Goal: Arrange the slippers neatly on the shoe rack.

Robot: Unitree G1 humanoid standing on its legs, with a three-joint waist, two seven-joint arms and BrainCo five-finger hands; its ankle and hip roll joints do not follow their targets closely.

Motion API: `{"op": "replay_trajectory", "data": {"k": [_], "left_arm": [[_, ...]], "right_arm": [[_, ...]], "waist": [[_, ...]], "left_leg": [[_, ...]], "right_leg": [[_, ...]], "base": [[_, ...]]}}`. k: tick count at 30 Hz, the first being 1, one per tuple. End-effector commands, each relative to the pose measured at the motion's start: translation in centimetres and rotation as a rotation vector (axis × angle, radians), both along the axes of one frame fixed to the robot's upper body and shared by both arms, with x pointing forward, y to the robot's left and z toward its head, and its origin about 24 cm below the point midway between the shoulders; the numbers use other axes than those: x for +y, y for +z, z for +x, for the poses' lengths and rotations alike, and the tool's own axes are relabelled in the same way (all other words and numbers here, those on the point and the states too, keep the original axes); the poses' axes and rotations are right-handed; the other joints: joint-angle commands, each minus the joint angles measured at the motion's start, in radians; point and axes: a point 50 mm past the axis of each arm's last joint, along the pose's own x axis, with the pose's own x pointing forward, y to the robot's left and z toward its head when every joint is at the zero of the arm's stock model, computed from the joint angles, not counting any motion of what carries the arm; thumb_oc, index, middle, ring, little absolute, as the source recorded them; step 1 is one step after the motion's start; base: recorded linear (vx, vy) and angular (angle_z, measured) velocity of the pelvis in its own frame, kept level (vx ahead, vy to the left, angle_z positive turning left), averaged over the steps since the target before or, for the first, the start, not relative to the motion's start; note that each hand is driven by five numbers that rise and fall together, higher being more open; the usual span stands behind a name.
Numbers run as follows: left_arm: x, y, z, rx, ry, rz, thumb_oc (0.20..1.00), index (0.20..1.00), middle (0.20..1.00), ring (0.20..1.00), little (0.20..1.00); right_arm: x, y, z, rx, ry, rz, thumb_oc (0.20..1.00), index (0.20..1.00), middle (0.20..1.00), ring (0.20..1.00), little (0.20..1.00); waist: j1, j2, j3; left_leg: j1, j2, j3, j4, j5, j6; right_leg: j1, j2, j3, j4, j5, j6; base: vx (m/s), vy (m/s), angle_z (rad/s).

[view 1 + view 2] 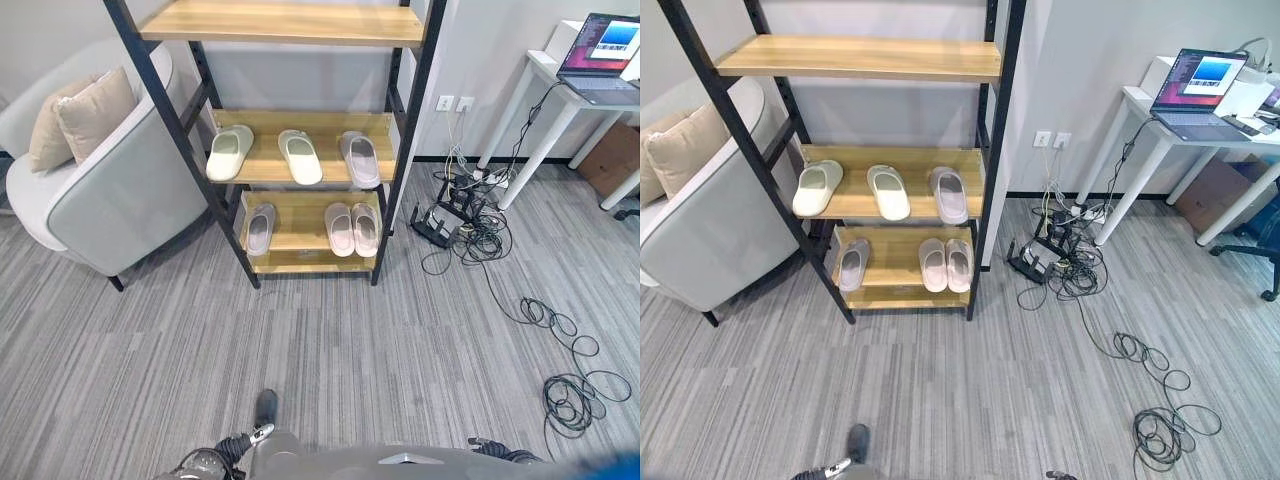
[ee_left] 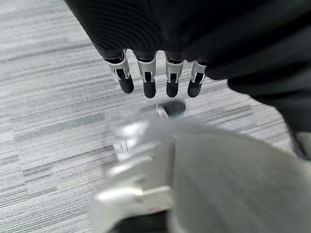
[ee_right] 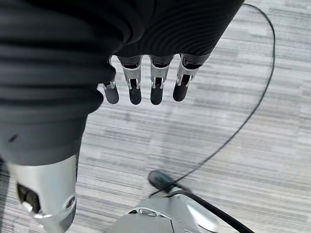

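Slippers, all soft moulded foam slides, already sit on the black-framed, wooden-shelved shoe rack (image 1: pixel 300 22): on the middle shelf we see a pale green slipper (image 1: pixel 229 152) angled leftward, a second pale green slipper (image 1: pixel 300 157) and a lilac slipper (image 1: pixel 360 159), and on the bottom shelf a lone lilac-grey slipper (image 1: pixel 260 228) apart from a tidy pink pair (image 1: pixel 351 229). We judge placing done and only straightening and pairing left. Our left hand (image 2: pixel 150 80) and right hand (image 3: pixel 143 82) hang over the grey carpet, fingers straight and slack, holding nothing.
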Motion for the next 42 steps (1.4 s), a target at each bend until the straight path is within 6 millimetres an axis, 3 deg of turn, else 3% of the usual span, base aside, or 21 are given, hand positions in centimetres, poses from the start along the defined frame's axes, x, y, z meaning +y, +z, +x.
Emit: {"op": "replay_trajectory", "data": {"k": [1,5,7,10,12,13,16,20,22,23,25,28,29,31,34,35,36,38,40,41,42], "left_arm": [[1.0,0.4,1.2,-0.003,-0.073,0.039,1.0,1.0,1.0,1.0,1.0],[1.2,0.6,1.8,-0.02,-0.099,0.055,1.0,1.0,1.0,1.0,1.0],[1.2,0.8,2.6,-0.049,-0.109,0.057,1.0,1.0,1.0,1.0,1.0],[1.1,0.8,2.9,-0.056,-0.129,0.058,1.0,1.0,1.0,1.0,1.0],[0.7,0.7,3.2,-0.066,-0.141,0.043,1.0,1.0,1.0,1.0,1.0],[0.5,0.8,3.4,-0.071,-0.145,0.032,1.0,1.0,1.0,1.0,1.0],[0.1,0.5,3.0,-0.055,-0.152,0.025,1.0,1.0,1.0,1.0,1.0],[-0.6,0.2,2.2,-0.03,-0.18,0.007,1.0,1.0,1.0,1.0,1.0],[-0.6,0.2,2.1,-0.031,-0.197,0.004,1.0,1.0,1.0,1.0,1.0],[-1.1,0.0,1.4,-0.044,-0.207,-0.001,1.0,1.0,1.0,1.0,1.0],[-2.5,-0.3,1.2,-0.026,-0.23,-0.023,1.0,1.0,1.0,1.0,1.0],[-2.6,-0.3,1.4,-0.056,-0.132,-0.031,1.0,1.0,1.0,1.0,1.0],[-2.6,-0.3,1.2,-0.061,-0.113,-0.027,1.0,1.0,1.0,1.0,1.0],[-3.1,-0.6,0.1,-0.064,-0.04,-0.04,1.0,1.0,1.0,1.0,1.0],[-3.2,-0.6,-0.2,-0.063,-0.038,-0.031,1.0,1.0,1.0,1.0,1.0],[-1.9,-0.4,0.1,-0.057,-0.064,0.011,1.0,1.0,1.0,1.0,1.0],[-1.7,-0.3,0.1,-0.064,-0.051,0.0,1.0,1.0,1.0,1.0,1.0],[-2.4,-0.5,-0.3,-0.037,-0.069,-0.04,1.0,1.0,1.0,1.0,1.0],[-2.7,-0.5,-0.1,-0.034,-0.083,-0.044,1.0,1.0,1.0,1.0,1.0],[-2.6,-0.5,0.0,-0.04,-0.081,-0.043,1.0,1.0,1.0,1.0,1.0],[-2.9,-0.5,0.2,-0.052,-0.076,-0.057,1.0,1.0,1.0,1.0,1.0]], "right_arm": [[1.0,0.2,2.1,-0.07,-0.013,0.039,1.0,1.0,1.0,1.0,1.0],[1.7,0.4,3.7,-0.136,-0.032,0.06,1.0,1.0,1.0,1.0,1.0],[1.9,0.6,4.6,-0.164,-0.024,0.06,1.0,1.0,1.0,1.0,1.0],[1.8,0.7,4.9,-0.181,-0.025,0.057,1.0,1.0,1.0,1.0,1.0],[1.9,0.8,5.0,-0.187,-0.013,0.055,1.0,1.0,1.0,1.0,1.0],[2.1,0.7,5.0,-0.188,0.002,0.062,1.0,1.0,1.0,1.0,1.0],[1.9,0.9,5.5,-0.207,0.012,0.051,1.0,1.0,1.0,1.0,1.0],[1.4,1.4,6.3,-0.253,0.046,0.046,1.0,1.0,1.0,1.0,1.0],[1.7,2.2,8.0,-0.329,0.075,0.057,1.0,1.0,1.0,1.0,1.0],[0.7,7.0,12.9,-0.683,0.303,0.005,1.0,1.0,1.0,1.0,1.0],[0.1,6.4,13.5,-0.683,0.091,0.0,1.0,1.0,1.0,1.0,1.0],[2.2,7.3,14.5,-0.776,0.167,0.029,1.0,1.0,1.0,1.0,1.0],[4.1,9.2,15.7,-0.889,0.274,0.057,1.0,1.0,1.0,1.0,1.0],[8.2,10.1,10.9,-0.94,0.612,0.19,1.0,1.0,1.0,1.0,1.0],[10.0,9.4,8.0,-0.877,0.79,0.247,1.0,1.0,1.0,1.0,1.0],[5.7,7.6,9.9,-0.704,0.569,0.1,1.0,1.0,1.0,1.0,1.0],[5.9,9.2,11.0,-0.804,0.545,0.122,1.0,1.0,1.0,1.0,1.0],[4.8,9.7,12.5,-0.85,0.545,0.035,1.0,1.0,1.0,1.0,1.0],[5.7,11.7,14.0,-0.954,0.499,0.07,1.0,1.0,1.0,1.0,1.0],[5.7,11.8,13.8,-0.965,0.518,0.057,1.0,1.0,1.0,1.0,1.0],[3.6,8.6,10.4,-0.793,0.492,-0.047,1.0,1.0,1.0,1.0,1.0]], "waist": [[0.017,0.004,-0.002],[0.003,0.003,-0.019],[-0.004,0.015,-0.007],[-0.012,0.033,0.008],[-0.03,0.048,0.01],[-0.034,0.052,0.019],[-0.039,0.05,0.016],[-0.033,0.047,-0.014],[-0.028,0.043,-0.016],[-0.041,0.05,-0.01],[-0.038,0.061,-0.009],[-0.03,0.068,-0.01],[-0.033,0.067,-0.008],[-0.058,0.066,0.006],[-0.061,0.065,0.007],[-0.035,0.055,-0.005],[-0.028,0.052,-0.014],[-0.018,0.047,-0.013],[-0.02,0.046,-0.009],[-0.022,0.046,-0.004],[-0.031,0.048,0.005]], "left_leg": [[0.001,0.023,0.019,0.062,-0.07,0.031],[0.011,-0.042,0.062,0.06,-0.117,0.078],[0.027,-0.075,0.068,0.058,-0.136,0.11],[0.055,-0.088,0.072,0.056,-0.157,0.128],[0.087,-0.105,0.054,0.031,-0.164,0.129],[0.096,-0.106,0.058,0.024,-0.164,0.128],[0.11,-0.115,0.026,0.025,-0.169,0.126],[0.141,-0.108,0.013,-0.014,-0.159,0.11],[0.149,-0.103,0.011,-0.031,-0.152,0.104],[0.157,-0.1,0.017,-0.043,-0.147,0.104],[0.165,-0.1,0.015,-0.059,-0.142,0.102],[0.174,-0.1,0.008,-0.065,-0.145,0.101],[0.177,-0.1,0.008,-0.065,-0.147,0.102],[0.175,-0.097,0.027,-0.054,-0.153,0.102],[0.183,-0.092,0.033,-0.056,-0.16,0.099],[0.184,-0.091,0.019,-0.064,-0.16,0.097],[0.181,-0.09,0.018,-0.069,-0.157,0.097],[0.175,-0.089,0.009,-0.073,-0.155,0.097],[0.167,-0.09,0.006,-0.073,-0.154,0.097],[0.163,-0.09,0.006,-0.073,-0.154,0.097],[0.163,-0.089,0.007,-0.073,-0.156,0.098]], "right_leg": [[-0.05,-0.206,0.095,0.126,0.05,0.151],[-0.089,-0.264,0.121,0.151,0.141,0.187],[-0.137,-0.3,0.134,0.246,0.224,0.189],[-0.173,-0.304,0.126,0.301,0.223,0.175],[-0.197,-0.232,0.154,0.192,0.149,0.154],[-0.213,-0.215,0.148,0.162,0.151,0.151],[-0.194,-0.195,0.177,0.104,0.147,0.159],[-0.133,-0.192,0.141,0.026,0.149,0.159],[-0.12,-0.188,0.135,0.012,0.146,0.161],[-0.118,-0.186,0.142,0.013,0.143,0.165],[-0.112,-0.183,0.136,0.011,0.138,0.166],[-0.104,-0.183,0.129,0.013,0.13,0.165],[-0.103,-0.183,0.133,0.013,0.13,0.165],[-0.111,-0.182,0.155,0.01,0.135,0.166],[-0.105,-0.18,0.159,0.002,0.131,0.17],[-0.09,-0.18,0.141,-0.014,0.129,0.168],[-0.091,-0.182,0.137,-0.021,0.131,0.167],[-0.088,-0.184,0.128,-0.032,0.132,0.169],[-0.091,-0.186,0.125,-0.033,0.134,0.171],[-0.094,-0.186,0.126,-0.033,0.135,0.173],[-0.094,-0.186,0.127,-0.034,0.135,0.175]], "base": [[0.19,0.388,0.21],[0.14,0.404,-0.14],[0.07,0.289,0.05],[0.07,0.212,0.0],[0.15,0.11,-0.12],[0.1,0.015,-0.05],[0.11,-0.054,0.39],[0.16,-0.105,0.35],[0.07,-0.061,0.13],[0.05,-0.015,0.0],[0.05,0.027,-0.01],[0.05,0.045,-0.09],[-0.01,0.046,0.09],[-0.02,0.061,-0.07],[0.05,0.007,-0.18],[0.1,-0.035,-0.08],[0.09,-0.043,0.01],[0.03,-0.007,-0.03],[-0.01,0.004,0.07],[-0.02,0.009,0.29],[-0.03,0.031,0.25]]}}
